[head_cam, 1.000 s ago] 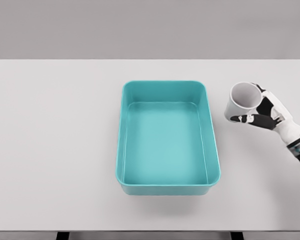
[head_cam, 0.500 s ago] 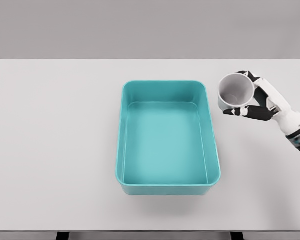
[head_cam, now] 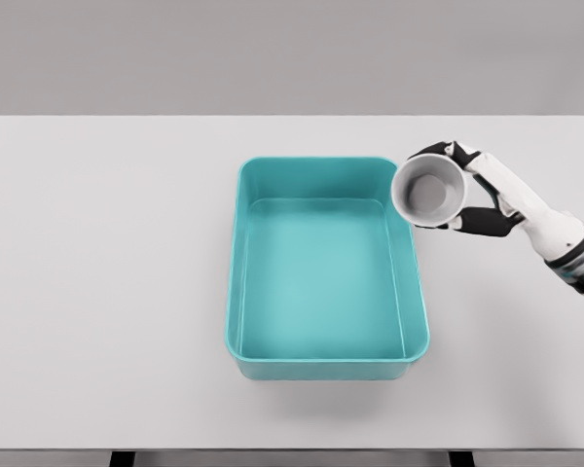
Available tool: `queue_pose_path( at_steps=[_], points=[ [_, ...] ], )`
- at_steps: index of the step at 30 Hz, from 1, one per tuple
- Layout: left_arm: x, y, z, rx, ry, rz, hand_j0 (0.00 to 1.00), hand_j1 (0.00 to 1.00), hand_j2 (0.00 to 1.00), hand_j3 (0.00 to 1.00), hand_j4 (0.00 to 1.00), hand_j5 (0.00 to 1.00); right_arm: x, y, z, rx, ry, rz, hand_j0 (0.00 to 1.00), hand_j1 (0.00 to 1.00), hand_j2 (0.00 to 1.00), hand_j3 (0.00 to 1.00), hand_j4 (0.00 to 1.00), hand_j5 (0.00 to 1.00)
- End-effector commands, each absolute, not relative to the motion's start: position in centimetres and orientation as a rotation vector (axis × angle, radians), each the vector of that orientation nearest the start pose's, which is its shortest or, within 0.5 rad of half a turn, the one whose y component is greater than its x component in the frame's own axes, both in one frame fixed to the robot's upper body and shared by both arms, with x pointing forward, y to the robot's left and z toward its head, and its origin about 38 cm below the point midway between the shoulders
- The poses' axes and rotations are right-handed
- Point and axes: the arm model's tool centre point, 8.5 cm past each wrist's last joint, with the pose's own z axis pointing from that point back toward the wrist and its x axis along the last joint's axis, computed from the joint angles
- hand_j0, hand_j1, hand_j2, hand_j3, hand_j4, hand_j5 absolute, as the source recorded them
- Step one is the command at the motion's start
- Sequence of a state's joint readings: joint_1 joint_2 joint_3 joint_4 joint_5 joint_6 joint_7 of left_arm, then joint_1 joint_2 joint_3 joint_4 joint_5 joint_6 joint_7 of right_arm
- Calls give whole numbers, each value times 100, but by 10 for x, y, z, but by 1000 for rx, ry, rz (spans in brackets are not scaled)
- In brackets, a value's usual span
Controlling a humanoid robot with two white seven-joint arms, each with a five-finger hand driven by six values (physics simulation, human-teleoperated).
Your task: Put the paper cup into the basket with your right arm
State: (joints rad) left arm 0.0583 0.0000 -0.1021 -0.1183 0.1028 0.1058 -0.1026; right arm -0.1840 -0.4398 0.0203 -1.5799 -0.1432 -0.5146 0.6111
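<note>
R white-and-black 5-finger hand (head_cam: 479, 190) is wrapped round the white paper cup (head_cam: 429, 191), fingers (head_cam: 434, 152) curled over the top side, thumb under it. Cup is held off the table, tipped so its open mouth faces the camera. It sits at the upper R rim of the teal rectangular plastic basket (head_cam: 326, 362), overlapping the rim edge. Basket lies mid-table on the pale grey tabletop (head_cam: 107, 282). R arm enters from the R edge.

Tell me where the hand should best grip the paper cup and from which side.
Grip the paper cup around its side wall, coming from the right, as the right hand does now: the round wall fits curled fingers, and its mouth stays clear above the basket rim.
</note>
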Motion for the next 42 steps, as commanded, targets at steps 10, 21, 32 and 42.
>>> queue_pose_path(
  at_steps=[10,21,32,42],
  points=[
    [-8,259,-264,-28,46,4,100,100,100,100,100,100,388,-242,218,51,-1993,1438,51,51,51,51,51,51],
    [-8,259,-264,-28,48,4,100,100,100,100,100,100,389,-213,227,68,-1905,1731,51,51,51,51,51,51],
    [-8,259,-264,-28,46,6,100,100,100,100,100,100,383,-199,223,51,-1816,1903,50,50,50,50,50,50],
    [-8,259,-264,-28,46,4,100,100,100,100,100,100,383,-200,220,26,-1763,1971,94,94,94,94,94,94]
  ],
)
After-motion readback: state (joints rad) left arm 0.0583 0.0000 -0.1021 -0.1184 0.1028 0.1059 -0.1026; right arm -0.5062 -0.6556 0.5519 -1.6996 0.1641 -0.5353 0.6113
